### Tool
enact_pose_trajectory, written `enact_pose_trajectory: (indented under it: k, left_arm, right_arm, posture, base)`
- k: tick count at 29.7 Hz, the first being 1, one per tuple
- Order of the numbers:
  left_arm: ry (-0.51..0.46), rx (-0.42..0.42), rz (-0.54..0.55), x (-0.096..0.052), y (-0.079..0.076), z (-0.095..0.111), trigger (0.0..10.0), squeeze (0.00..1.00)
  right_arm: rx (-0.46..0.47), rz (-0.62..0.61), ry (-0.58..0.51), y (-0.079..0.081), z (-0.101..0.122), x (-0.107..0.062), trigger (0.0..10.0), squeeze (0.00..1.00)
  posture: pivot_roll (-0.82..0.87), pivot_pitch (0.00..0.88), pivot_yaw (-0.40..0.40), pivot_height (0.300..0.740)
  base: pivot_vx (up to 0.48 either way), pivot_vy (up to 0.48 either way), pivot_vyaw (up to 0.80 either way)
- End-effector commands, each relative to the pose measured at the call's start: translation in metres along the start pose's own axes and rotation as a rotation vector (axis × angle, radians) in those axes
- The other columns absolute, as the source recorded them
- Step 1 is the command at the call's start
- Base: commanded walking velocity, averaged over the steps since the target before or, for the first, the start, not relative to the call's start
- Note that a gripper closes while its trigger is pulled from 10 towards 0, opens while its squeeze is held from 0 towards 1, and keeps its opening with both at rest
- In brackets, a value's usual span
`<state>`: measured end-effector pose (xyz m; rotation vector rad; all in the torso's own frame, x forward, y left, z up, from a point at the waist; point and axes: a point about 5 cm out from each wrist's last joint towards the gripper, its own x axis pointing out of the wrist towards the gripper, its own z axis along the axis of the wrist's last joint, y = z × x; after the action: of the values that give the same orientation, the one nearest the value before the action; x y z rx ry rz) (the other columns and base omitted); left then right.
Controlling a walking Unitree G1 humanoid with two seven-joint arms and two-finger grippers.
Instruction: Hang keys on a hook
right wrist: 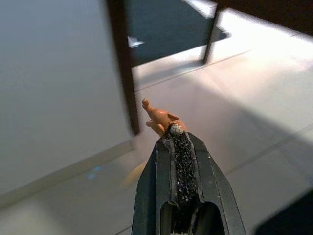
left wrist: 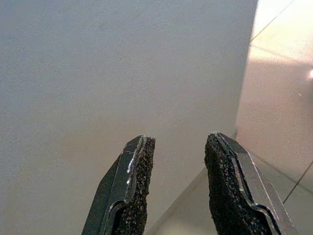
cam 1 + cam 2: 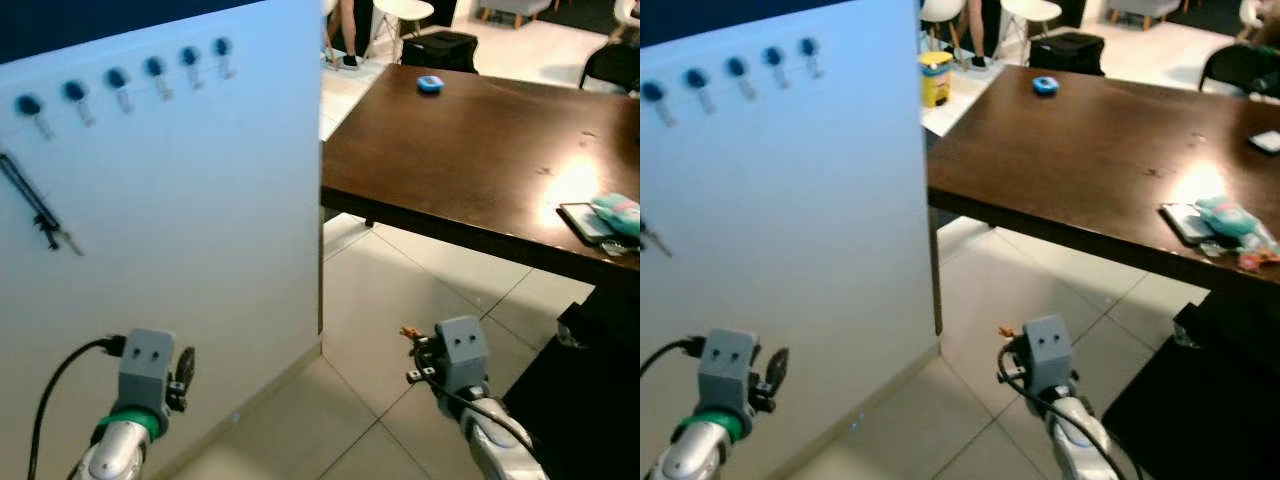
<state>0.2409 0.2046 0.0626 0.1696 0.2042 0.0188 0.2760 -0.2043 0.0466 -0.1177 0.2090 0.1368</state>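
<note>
A white panel point(image 3: 180, 230) stands at my left with a row of several blue-knobbed hooks point(image 3: 118, 80) along its top. A black strap-like item point(image 3: 35, 215) hangs lower on it at the far left. My right gripper point(image 1: 176, 137) is shut on a keychain with a small orange figure point(image 1: 157, 116) poking out past the fingertips; the keys themselves are hidden. It hovers well above the tiled floor, to the right of the panel's edge. My left gripper point(image 2: 175, 147) is open and empty, held close to the panel's lower part, far below the hooks.
A dark wooden table point(image 3: 480, 150) fills the right side, carrying a small blue object point(image 3: 430, 84) and a tablet with a teal item point(image 3: 605, 215). Its leg point(image 1: 122, 68) stands near the panel's edge. A black bag point(image 3: 440, 48), chairs and a person's legs point(image 3: 347, 30) are behind.
</note>
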Motion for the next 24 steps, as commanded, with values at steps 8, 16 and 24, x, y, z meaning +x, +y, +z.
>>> enact_pose_trajectory:
  k: [8, 16, 24]
  left_arm:
    - [0.029, 0.007, 0.017, -0.002, 0.005, -0.006, 10.0, 0.0]
    - [0.024, -0.004, 0.022, -0.002, 0.005, -0.006, 10.0, 0.0]
    - [0.023, -0.001, 0.027, -0.002, 0.006, -0.006, 10.0, 0.0]
  right_arm:
    - [0.012, 0.014, 0.014, 0.006, -0.005, -0.001, 10.0, 0.0]
    - [-0.005, -0.026, -0.019, 0.001, 0.002, 0.003, 10.0, 0.0]
    - [-0.006, -0.037, -0.028, -0.002, 0.005, 0.004, 10.0, 0.0]
  posture:
    - [-0.11, 0.0, 0.108, 0.74]
    - [-0.11, 0.0, 0.106, 0.74]
    - [-0.11, 0.0, 0.105, 0.74]
  base:
    - [0.0, -0.337, 0.0]
    - [0.0, -0.168, 0.51]
    - [0.0, 0.0, 0.8]
